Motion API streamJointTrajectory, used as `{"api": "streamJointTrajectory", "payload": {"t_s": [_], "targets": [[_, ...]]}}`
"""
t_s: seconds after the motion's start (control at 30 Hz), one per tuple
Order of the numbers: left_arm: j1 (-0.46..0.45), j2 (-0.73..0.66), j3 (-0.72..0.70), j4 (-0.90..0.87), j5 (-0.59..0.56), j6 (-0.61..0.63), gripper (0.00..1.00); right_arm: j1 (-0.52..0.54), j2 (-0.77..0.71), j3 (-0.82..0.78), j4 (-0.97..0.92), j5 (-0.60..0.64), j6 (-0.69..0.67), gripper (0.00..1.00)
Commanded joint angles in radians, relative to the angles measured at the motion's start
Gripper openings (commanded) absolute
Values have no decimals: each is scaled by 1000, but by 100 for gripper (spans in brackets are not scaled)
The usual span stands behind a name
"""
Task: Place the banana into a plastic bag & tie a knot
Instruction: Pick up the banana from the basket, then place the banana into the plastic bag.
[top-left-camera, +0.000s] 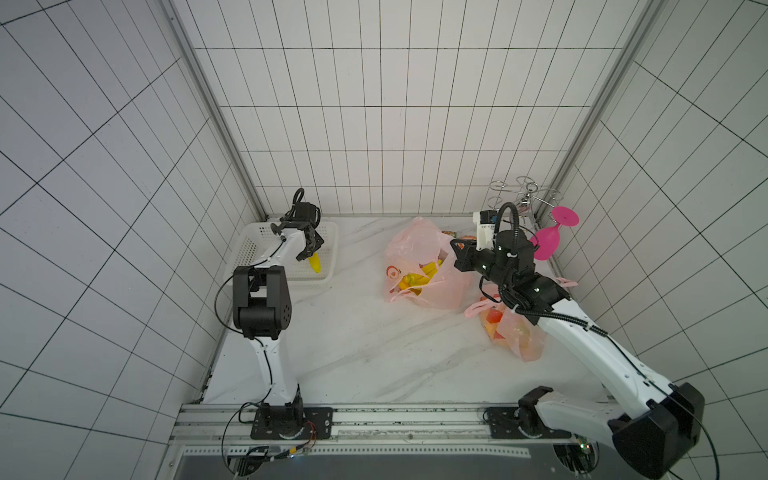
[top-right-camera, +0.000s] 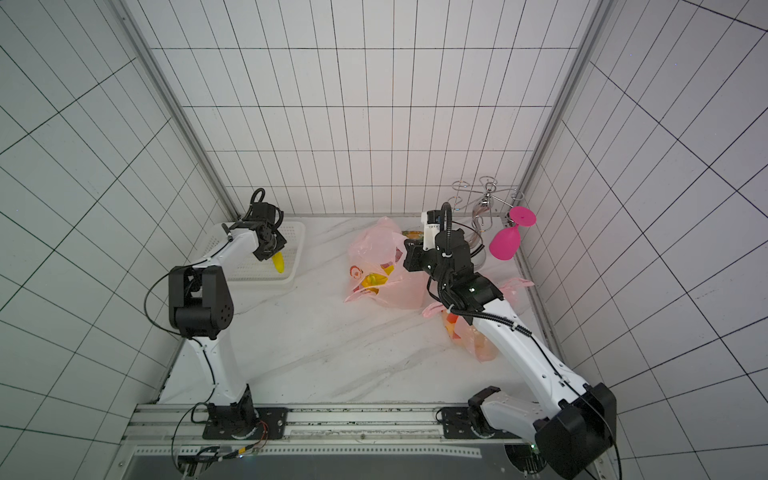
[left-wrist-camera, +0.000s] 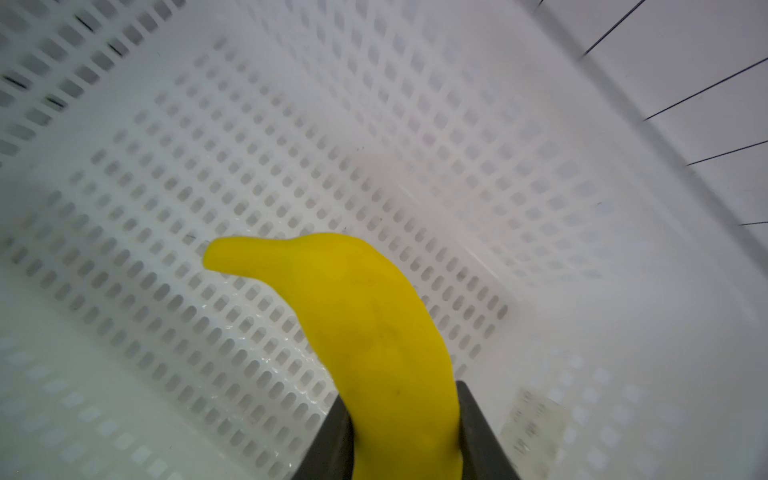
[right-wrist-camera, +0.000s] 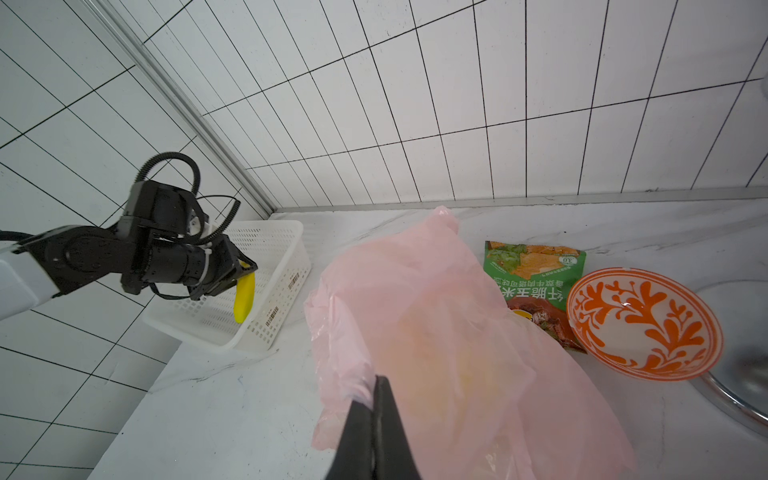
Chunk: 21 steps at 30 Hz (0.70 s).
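The yellow banana (left-wrist-camera: 365, 316) hangs tip-down from my left gripper (left-wrist-camera: 402, 392), which is shut on its thick end. In both top views the banana (top-left-camera: 315, 262) (top-right-camera: 279, 262) hangs over the white perforated basket (top-left-camera: 329, 232) at the back left, lifted off its floor (left-wrist-camera: 540, 166). The pink plastic bag (top-left-camera: 415, 249) (right-wrist-camera: 436, 311) lies at the back centre with yellow items showing through it. My right gripper (right-wrist-camera: 376, 390) is shut on the bag's rim and holds it raised. The right wrist view also shows the banana (right-wrist-camera: 244, 299) and left gripper (right-wrist-camera: 245, 270).
A second pink bag (top-left-camera: 515, 332) with fruit lies under my right arm. Behind the open bag are a green snack packet (right-wrist-camera: 536, 274) and an orange patterned bowl (right-wrist-camera: 644, 324). A wire rack (top-left-camera: 523, 195) carrying a pink wine glass (top-left-camera: 548, 241) fills the back right corner.
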<state>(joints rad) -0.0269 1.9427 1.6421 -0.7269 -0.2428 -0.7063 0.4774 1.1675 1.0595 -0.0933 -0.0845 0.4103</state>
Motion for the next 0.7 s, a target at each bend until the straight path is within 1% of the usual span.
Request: {"api": "streamJointTrajectory", "payload": {"t_s": [0.0, 0.1, 0.17, 0.23, 0.27, 0.33, 0.43, 0.5, 0.57, 0.67], "targets": [[-32, -156, -16, 37, -99, 0, 26, -10, -6, 6, -9, -3, -9, 0], [-98, -308, -125, 151, -48, 19, 25, -9, -1, 21, -19, 3, -18, 0], [-157, -414, -245, 293, 20, 31, 25, -10, 9, 36, -27, 2, -22, 0], [-230, -521, -379, 456, 76, 32, 25, -10, 18, 52, -38, 3, -29, 0], [-269, -556, -427, 507, 66, 36, 26, -9, 22, 61, -44, 4, -32, 0], [-350, -615, -533, 638, 109, 56, 26, -9, 35, 84, -58, 1, -40, 0], [-443, -655, -689, 841, 199, 57, 25, -10, 51, 113, -72, -11, -47, 0], [-511, -651, -768, 1006, 239, 107, 25, -10, 58, 126, -77, -25, -44, 0], [-573, -612, -798, 1110, 277, 175, 24, -10, 62, 130, -77, -41, -36, 0], [-612, -561, -813, 1198, 311, 210, 23, -10, 68, 132, -74, -63, -23, 0]]}}
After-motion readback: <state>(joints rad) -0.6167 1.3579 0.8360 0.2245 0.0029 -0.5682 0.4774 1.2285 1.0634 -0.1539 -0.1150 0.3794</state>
